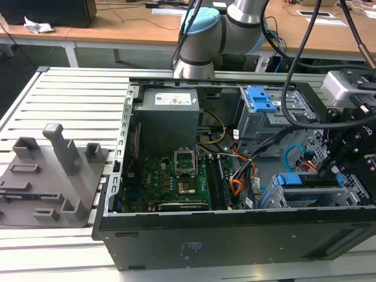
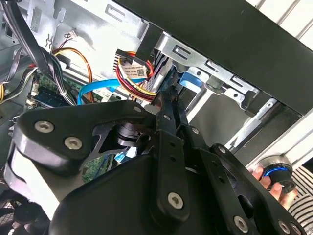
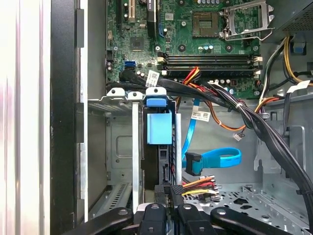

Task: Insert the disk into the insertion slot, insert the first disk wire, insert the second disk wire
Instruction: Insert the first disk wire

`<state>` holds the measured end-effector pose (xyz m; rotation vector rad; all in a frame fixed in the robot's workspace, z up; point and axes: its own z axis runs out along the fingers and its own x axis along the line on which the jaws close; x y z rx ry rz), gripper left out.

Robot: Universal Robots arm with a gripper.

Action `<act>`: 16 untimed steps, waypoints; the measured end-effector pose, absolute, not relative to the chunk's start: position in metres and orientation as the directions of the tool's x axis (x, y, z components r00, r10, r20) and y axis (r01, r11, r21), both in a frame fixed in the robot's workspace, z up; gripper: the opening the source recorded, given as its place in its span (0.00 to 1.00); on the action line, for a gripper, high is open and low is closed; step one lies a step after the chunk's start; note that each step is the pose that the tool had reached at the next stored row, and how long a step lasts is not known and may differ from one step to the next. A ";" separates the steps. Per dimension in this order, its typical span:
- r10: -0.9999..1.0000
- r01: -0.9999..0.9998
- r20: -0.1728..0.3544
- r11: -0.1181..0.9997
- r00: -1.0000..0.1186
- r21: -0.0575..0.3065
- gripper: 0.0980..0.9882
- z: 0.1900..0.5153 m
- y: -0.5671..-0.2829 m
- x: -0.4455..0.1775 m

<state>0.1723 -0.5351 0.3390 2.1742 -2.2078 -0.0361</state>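
Blue-framed disk (image 3: 159,128) sits in the insertion slot (image 3: 120,147), hand (image 3: 171,199) clamped on red-yellow wire plug (image 3: 172,189).

In the first wrist view I see the disk (image 3: 159,132) only edge-on in the insertion slot (image 3: 120,152), label out of sight (just its blue end shows); the gripper (image 3: 172,218) is cropped by the picture's edge.

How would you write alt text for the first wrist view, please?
The disk in its blue carrier sits in the insertion slot of an open computer, with the hand at a connector with coloured wires by the disk's end. An unplugged blue cable lies alongside.
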 end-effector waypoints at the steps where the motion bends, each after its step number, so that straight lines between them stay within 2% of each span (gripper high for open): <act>1: -1.000 -0.999 0.013 0.016 -0.015 0.047 0.08 0.338 -0.535 0.172; 3: -1.000 -0.999 0.014 0.016 -0.015 0.047 0.22 0.340 -0.535 0.172; 11: -1.000 -0.999 0.015 0.016 -0.015 0.047 0.22 0.386 -0.535 0.172; 16: -1.000 -0.999 0.015 0.016 -0.015 0.047 0.21 0.388 -0.535 0.172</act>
